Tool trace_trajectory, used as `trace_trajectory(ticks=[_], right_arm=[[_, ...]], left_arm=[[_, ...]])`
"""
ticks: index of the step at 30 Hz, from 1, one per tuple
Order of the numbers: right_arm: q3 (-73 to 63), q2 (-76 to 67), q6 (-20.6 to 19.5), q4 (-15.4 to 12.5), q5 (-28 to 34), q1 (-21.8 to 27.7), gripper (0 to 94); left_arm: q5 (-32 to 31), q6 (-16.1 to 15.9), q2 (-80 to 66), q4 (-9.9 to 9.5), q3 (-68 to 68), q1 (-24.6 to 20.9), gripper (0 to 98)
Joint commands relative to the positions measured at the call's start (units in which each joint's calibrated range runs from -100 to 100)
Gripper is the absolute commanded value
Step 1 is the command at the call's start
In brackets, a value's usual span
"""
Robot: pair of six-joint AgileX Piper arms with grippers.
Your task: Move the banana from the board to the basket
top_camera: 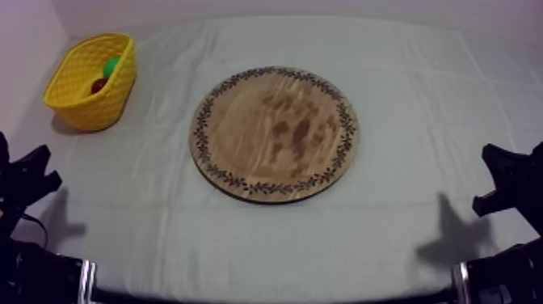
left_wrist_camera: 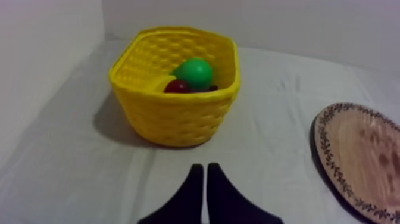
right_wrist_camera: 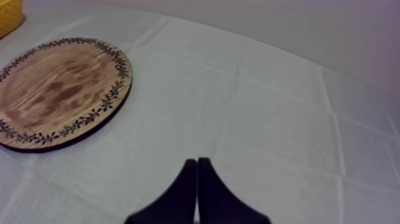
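**Board bare, both grippers closed at rest**

Top view: found round wooden board with patterned rim point(top_camera: 275, 133) at mid-table, carrying nothing. Noted yellow woven plastic basket point(top_camera: 81, 101) at far left corner. Left gripper point(top_camera: 44, 170) at near left edge, closer to basket than right gripper point(top_camera: 489, 178) at near right edge.

Left wrist view: fingers pressed together, gripping nothing. Straight ahead in basket, green pear point(left_wrist_camera: 193, 72) touching small red fruit point(left_wrist_camera: 177, 87). Yellow piece point(left_wrist_camera: 159, 83) beside them possibly the banana; cannot tell, nor its long axis.

Right wrist view: fingers together, empty. Board off to the left, nothing between.

Top view slants down over table point(top_camera: 420, 105), low wrist views both share board point(top_camera: 275, 133)
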Motion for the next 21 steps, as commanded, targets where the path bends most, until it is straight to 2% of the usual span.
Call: trace_trajectory(ticks=[1, 6, 21], right_arm=[[-0.03, 0.0, 0.02, -0.03, 0.07, 0.01, 0.4], [-0.03, 0.0, 0.03, -0.03, 0.07, 0.01, 0.4], [-0.03, 0.0, 0.05, -0.03, 0.07, 0.01, 0.4]], left_arm=[[-1.21, 4.79, -0.25, -0.02, 0.17, 0.07, 0.1], [-1.87, 8.24, -0.56, -0.03, 0.42, 0.43, 0.1], [-2.01, 8.59, -0.62, -0.04, 0.47, 0.6, 0.1]])
